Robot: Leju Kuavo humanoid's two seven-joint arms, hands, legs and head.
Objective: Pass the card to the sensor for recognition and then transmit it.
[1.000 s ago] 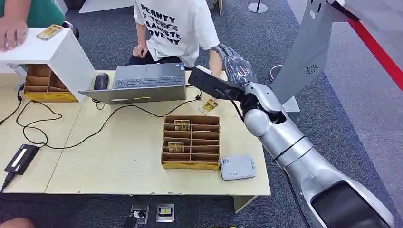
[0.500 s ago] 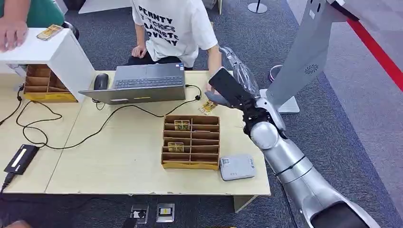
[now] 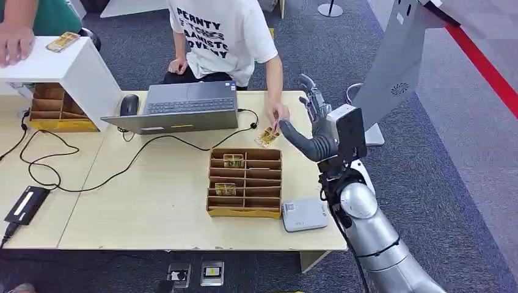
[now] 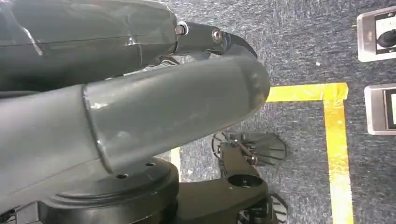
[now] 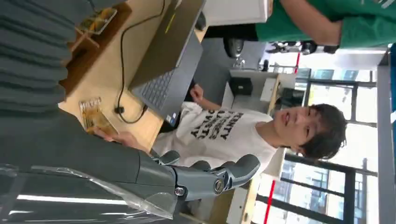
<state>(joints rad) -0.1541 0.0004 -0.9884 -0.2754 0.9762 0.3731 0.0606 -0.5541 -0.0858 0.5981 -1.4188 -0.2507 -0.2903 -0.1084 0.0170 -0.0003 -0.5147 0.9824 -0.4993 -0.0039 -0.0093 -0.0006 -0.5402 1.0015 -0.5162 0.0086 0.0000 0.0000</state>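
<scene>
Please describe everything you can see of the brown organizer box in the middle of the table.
The brown organizer box looks like cardboard and lies flat on the light wooden table, open at the top. Thin dividers split it into two columns of narrow slots. Two gold-patterned cards lie in the left column, one near the far end and one about midway; the other slots look empty. A grey sensor device sits just beside its near right corner. No hand touches it.

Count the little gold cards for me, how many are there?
4: two in the brown cardboard divider tray, one upper, one lower; one at the person's hand; one on the white box. More may hide in compartments.
</scene>
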